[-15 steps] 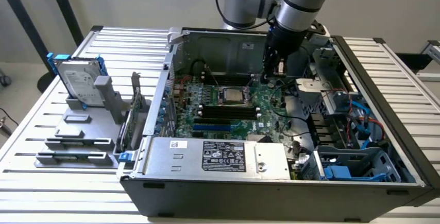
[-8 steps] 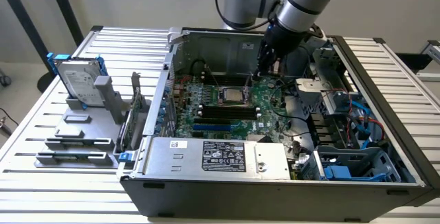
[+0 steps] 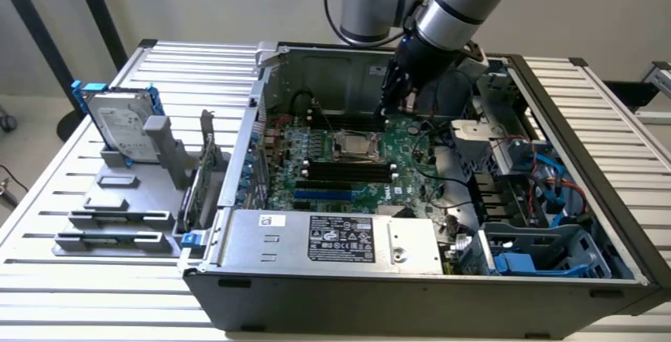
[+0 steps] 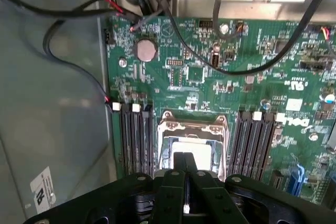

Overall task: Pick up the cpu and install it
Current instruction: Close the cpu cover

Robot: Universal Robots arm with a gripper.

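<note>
The cpu (image 4: 202, 149) is a small silver-grey square lying flat inside the metal frame of the socket (image 4: 167, 129) on the green motherboard (image 4: 273, 77). In the exterior view the cpu (image 3: 353, 148) sits mid-board inside the open computer case (image 3: 419, 283). My gripper (image 4: 184, 160) hangs just above the socket, its black fingers (image 4: 176, 182) pressed together with nothing between them. Seen from outside, the gripper (image 3: 395, 108) points down into the case, a little behind the socket towards the case's far wall.
Long black memory slots (image 4: 137, 140) flank the socket on both sides. Black cables (image 4: 173, 30) cross the board near the gripper. A silver power supply (image 3: 325, 238) fills the case's near side. A hard drive with blue brackets (image 3: 119, 124) stands on a grey rack at the exterior view's left.
</note>
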